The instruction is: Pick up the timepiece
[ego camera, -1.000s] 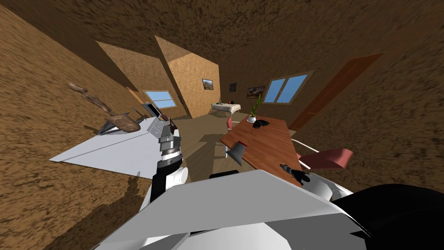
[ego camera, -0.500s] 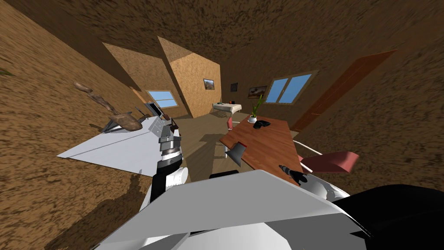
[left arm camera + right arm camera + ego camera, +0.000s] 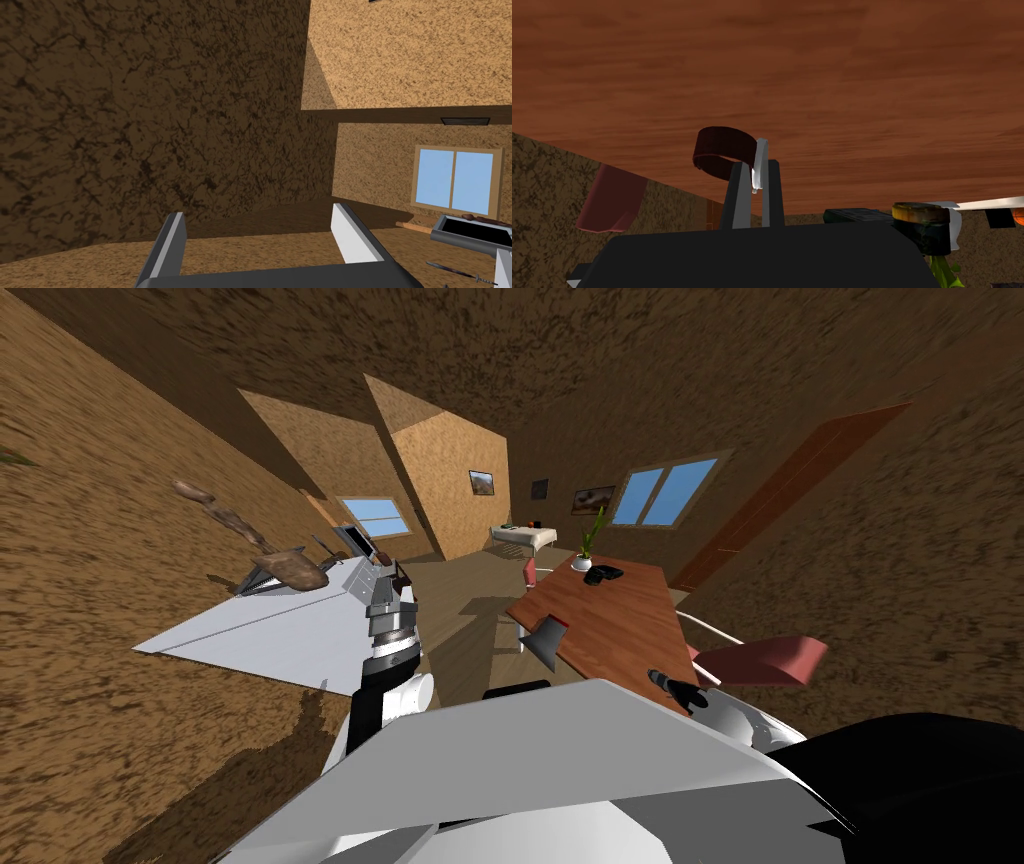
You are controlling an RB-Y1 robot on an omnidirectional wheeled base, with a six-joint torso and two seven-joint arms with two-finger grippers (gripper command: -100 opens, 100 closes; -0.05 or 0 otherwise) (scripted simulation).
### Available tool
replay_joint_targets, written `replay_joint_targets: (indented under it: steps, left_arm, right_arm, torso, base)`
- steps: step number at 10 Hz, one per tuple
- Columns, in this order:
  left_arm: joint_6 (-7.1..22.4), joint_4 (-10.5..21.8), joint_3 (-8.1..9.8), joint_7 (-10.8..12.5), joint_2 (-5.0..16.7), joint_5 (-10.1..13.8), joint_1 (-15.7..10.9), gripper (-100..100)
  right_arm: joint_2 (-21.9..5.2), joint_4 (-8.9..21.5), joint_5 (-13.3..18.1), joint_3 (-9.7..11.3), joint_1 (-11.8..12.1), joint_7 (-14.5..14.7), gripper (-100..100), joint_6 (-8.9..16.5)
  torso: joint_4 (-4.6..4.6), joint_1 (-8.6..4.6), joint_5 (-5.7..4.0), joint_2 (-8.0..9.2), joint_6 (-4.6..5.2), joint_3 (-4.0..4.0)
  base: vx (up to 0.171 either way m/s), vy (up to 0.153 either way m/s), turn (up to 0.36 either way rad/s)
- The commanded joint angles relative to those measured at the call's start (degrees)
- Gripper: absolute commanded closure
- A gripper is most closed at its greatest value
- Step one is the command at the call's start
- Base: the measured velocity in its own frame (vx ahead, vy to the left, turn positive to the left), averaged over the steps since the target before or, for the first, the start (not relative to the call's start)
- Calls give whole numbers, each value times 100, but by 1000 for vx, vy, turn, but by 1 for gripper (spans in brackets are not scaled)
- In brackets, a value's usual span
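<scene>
Two hands: wrist view shows right hand [image 3: 755, 169] clamped on watch [image 3: 722, 143]; left hand [image 3: 258, 216] spread wide, empty.

watch [image 3: 722, 146] | dark maroon strap loop, silvery case | case pinched in right claw [image 3: 756, 167], strap sticking out sideways

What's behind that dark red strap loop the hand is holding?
Reddish-brown wooden tabletop shows behind the dark red strap loop. Grey fingers of the right hand cover part of its silvery case.

One watch [image 3: 719, 149], one wooden table [image 3: 620, 618], one potted plant [image 3: 584, 550] (green).
</scene>
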Motion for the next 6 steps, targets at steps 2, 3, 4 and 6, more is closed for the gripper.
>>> replay_joint_targets:
  steps: [2,3,4,6]
  left_arm:
    - [0,0,0,0,0,0,0,0]
    - [0,0,0,0,0,0,0,0]
    - [0,0,0,0,-1,0,0,0]
    - [0,0,0,0,0,0,0,0]
  right_arm:
    - [-165,-186,-73,48,102,-7,100,62]
    - [-248,-298,-121,64,160,-26,100,90]
    - [-331,-410,-168,81,217,-45,100,119]
    - [-289,-373,-139,63,207,-36,0,112]
  torso:
    - [0,0,0,-1,0,0]
    - [-1,16,4,4,5,1]
    - [-1,28,6,5,5,2]
    - [0,16,4,1,0,0]
  base:
    - [-5,24,-31]
    - [-5,70,-92]
    - [-3,62,-56]
    - [-2,16,-6]
